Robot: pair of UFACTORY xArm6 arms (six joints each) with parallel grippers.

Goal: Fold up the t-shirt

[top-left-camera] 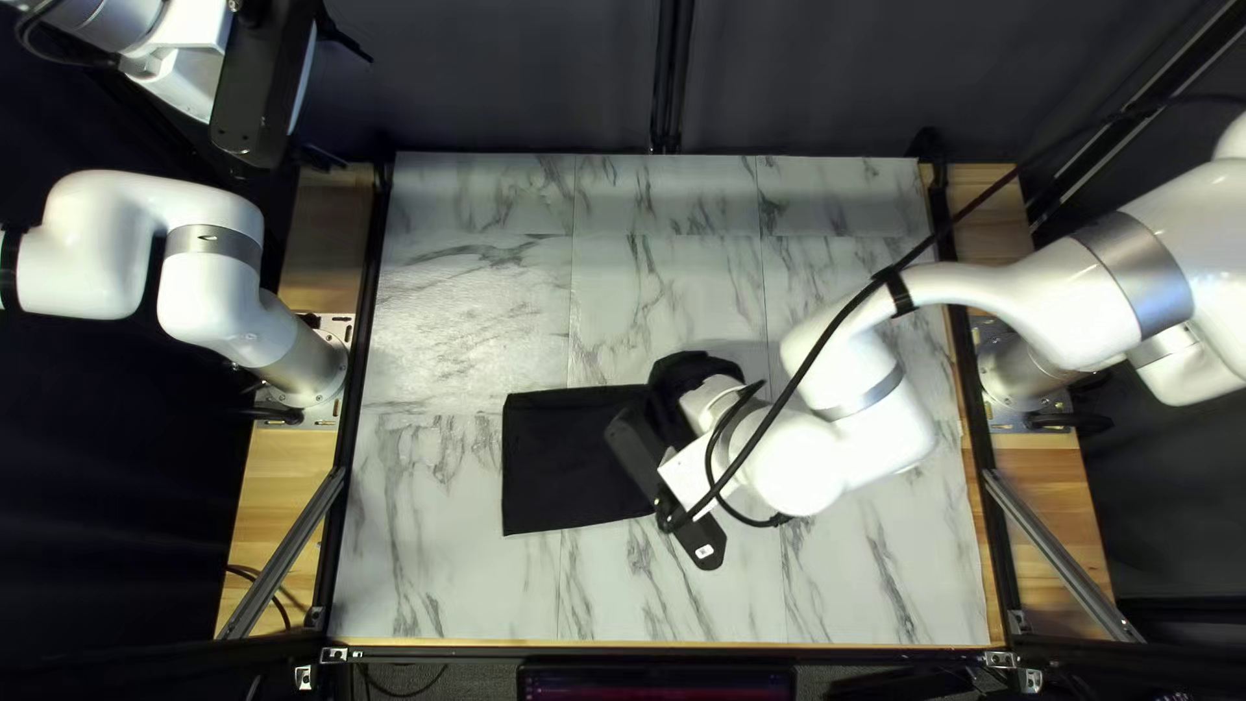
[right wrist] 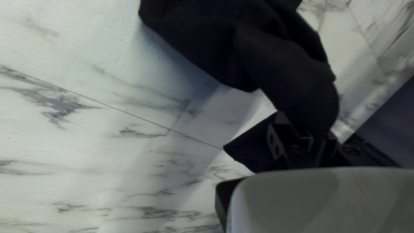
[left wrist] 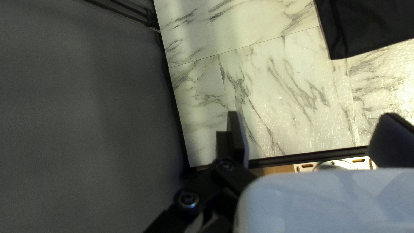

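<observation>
The black t-shirt [top-left-camera: 565,461] lies on the table's near half in the top left view, its right side hidden under my right gripper [top-left-camera: 639,457]. In the right wrist view, that right gripper [right wrist: 318,144] is shut on a bunched part of the shirt [right wrist: 284,64]; a dark flap of cloth hangs beside the fingers, and folds rise ahead of them. My left gripper [top-left-camera: 260,91] is raised beyond the table's far left corner. The left wrist view shows the left gripper [left wrist: 315,136] open with nothing between its fingers, the shirt [left wrist: 366,26] lying well ahead.
The marble-patterned table [top-left-camera: 467,299] has a black frame edge and wooden strips [top-left-camera: 279,480] at its sides. My right arm [top-left-camera: 844,429] reaches over the table's right half, with a loose black cable along it. A dark curtain [top-left-camera: 519,72] hangs behind.
</observation>
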